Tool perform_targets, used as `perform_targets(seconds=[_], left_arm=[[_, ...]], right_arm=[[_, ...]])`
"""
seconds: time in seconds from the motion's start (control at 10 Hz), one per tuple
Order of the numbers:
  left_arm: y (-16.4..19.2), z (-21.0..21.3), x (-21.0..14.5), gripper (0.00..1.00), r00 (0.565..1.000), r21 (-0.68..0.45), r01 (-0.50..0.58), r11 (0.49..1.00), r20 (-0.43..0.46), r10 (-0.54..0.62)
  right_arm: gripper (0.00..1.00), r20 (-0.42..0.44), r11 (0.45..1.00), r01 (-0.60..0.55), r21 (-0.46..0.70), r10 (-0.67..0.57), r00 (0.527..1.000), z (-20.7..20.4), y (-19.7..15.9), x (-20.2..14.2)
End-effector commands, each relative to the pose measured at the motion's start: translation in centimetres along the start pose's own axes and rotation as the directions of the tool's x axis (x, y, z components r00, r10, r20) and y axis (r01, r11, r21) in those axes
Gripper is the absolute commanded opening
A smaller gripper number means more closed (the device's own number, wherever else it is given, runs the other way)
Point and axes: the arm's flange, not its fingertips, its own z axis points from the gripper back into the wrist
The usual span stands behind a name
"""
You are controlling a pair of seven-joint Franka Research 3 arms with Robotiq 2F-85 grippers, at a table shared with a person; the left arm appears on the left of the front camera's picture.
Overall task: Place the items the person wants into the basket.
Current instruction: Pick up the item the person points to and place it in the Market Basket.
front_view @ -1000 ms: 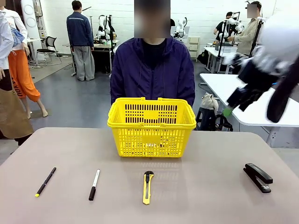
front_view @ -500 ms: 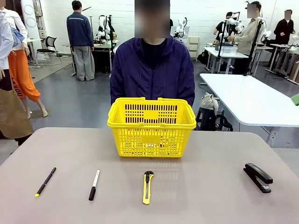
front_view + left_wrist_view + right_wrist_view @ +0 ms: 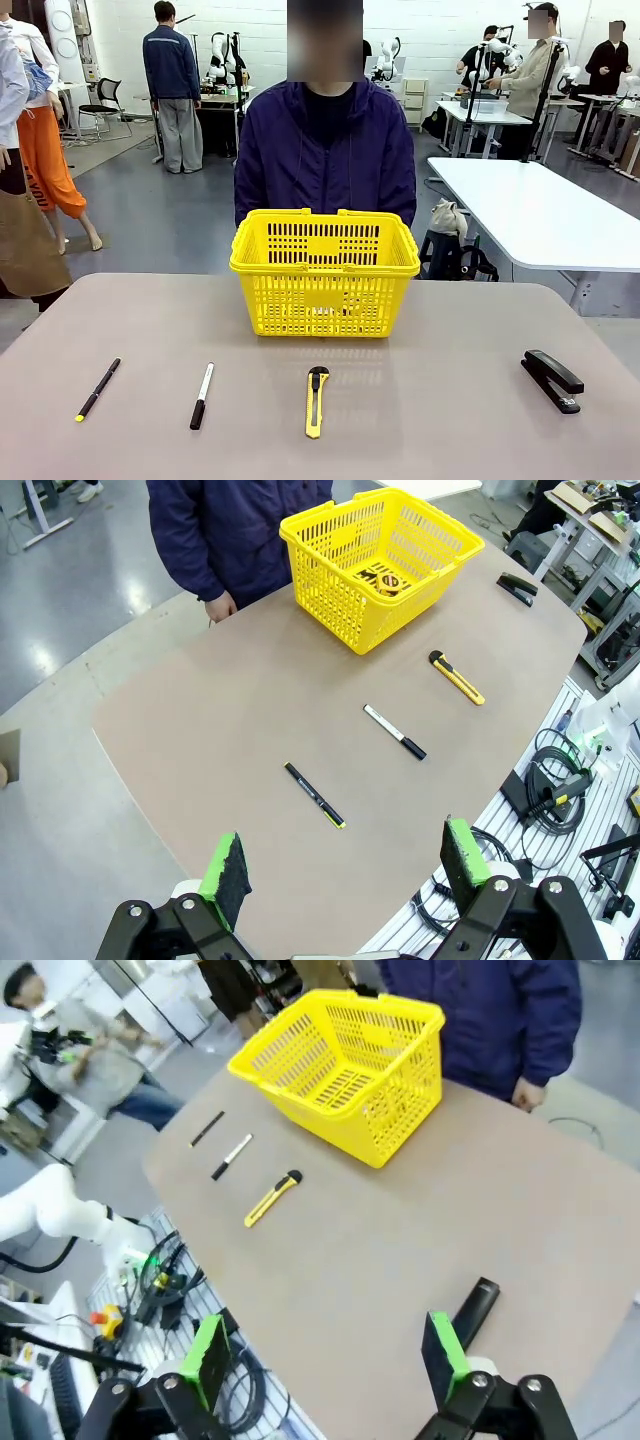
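The yellow basket (image 3: 325,270) stands at the far middle of the table, right in front of the person (image 3: 327,150). In the left wrist view a round yellow-and-black tape measure (image 3: 383,578) lies inside the basket (image 3: 440,550). The thin black pen with a yellow tip (image 3: 97,389) and the white marker with a black cap (image 3: 202,396) lie at the near left. My left gripper (image 3: 345,865) hangs open high over the table's near left edge, above the pen (image 3: 314,794). My right gripper (image 3: 325,1350) is open, high over the right side, holding nothing.
A yellow utility knife (image 3: 316,401) lies near the front middle and a black stapler (image 3: 551,379) at the right. The person's hands (image 3: 220,607) (image 3: 524,1092) rest at the far table edge. White tables and other people stand behind.
The right arm, seen blurred at the picture's right a second ago, has left the front view. The things on the table have not moved.
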Motion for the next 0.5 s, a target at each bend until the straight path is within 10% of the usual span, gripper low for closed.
perform_targets(seconds=[0.0,0.4], left_arm=[[0.08,0.15,0.00,1.00,1.000,-0.010,0.013,1.000,0.015,-0.013],[0.08,0.15,0.00,1.00,1.000,-0.010,0.013,1.000,0.015,-0.013]], right_arm=[[1.00,0.065,0.999,-0.041,-0.021,0.042,0.997,0.49,1.96,-1.59],[1.00,0.053,0.997,-0.081,-0.016,0.082,0.995,0.53,2.69,-1.98]])
